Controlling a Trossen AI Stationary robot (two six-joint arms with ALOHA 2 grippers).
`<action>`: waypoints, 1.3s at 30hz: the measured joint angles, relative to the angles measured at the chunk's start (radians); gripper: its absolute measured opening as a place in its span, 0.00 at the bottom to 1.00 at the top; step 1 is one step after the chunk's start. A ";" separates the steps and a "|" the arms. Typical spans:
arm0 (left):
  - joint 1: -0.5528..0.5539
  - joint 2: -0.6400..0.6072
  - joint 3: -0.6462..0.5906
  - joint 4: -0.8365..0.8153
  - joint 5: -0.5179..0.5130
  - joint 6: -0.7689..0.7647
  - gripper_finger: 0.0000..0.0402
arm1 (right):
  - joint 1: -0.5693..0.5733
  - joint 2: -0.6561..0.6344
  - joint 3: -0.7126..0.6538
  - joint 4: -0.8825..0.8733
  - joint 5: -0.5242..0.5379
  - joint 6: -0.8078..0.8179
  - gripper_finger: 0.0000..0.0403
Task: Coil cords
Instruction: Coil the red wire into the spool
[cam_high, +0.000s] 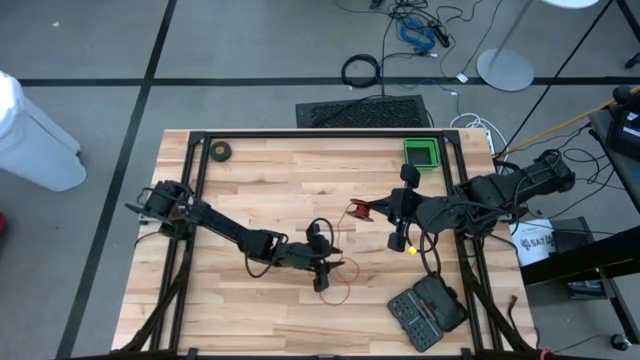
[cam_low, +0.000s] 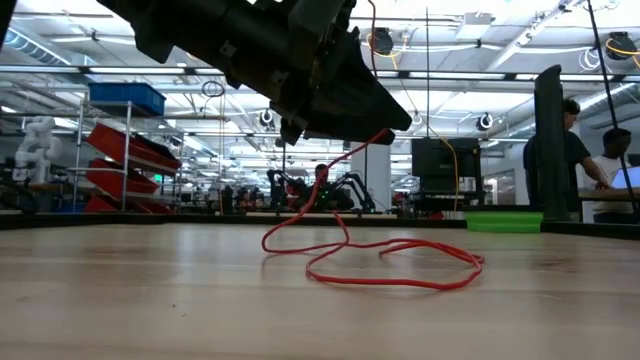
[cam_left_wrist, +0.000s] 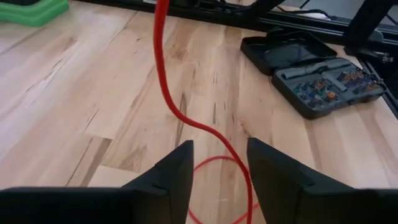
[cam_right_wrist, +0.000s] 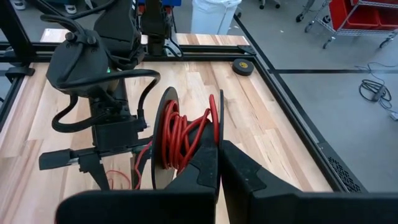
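Note:
The thin red cord runs from its black reel, where several turns are wound, down to loose loops lying on the wood table. My right gripper is shut on the reel, right of the table's middle. My left gripper is open near the table's middle, low over the loops. Its two fingers stand on either side of the cord, which passes between them and rises toward the reel. My right gripper pinches the rim of one of the reel's flanges between its two fingers. They come from the table's right side, slanting down. The reel is lifted clear of the table with its flanges upright, and the cord hangs slack from it.
An open black tool case lies at the near right. A green bin stands at the far right and a small black roll at the far left. In the low view, people stand beyond the table.

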 joint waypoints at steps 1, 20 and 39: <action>0.000 0.000 0.000 -0.002 0.000 0.000 0.38 | 0.000 0.000 0.000 0.000 0.000 0.000 0.00; -0.002 0.000 0.000 -0.007 -0.001 0.027 0.35 | 0.000 0.000 0.000 -0.008 0.000 0.000 0.00; -0.003 -0.008 0.000 -0.007 -0.052 0.059 0.02 | 0.000 0.000 0.000 -0.008 0.000 0.003 0.00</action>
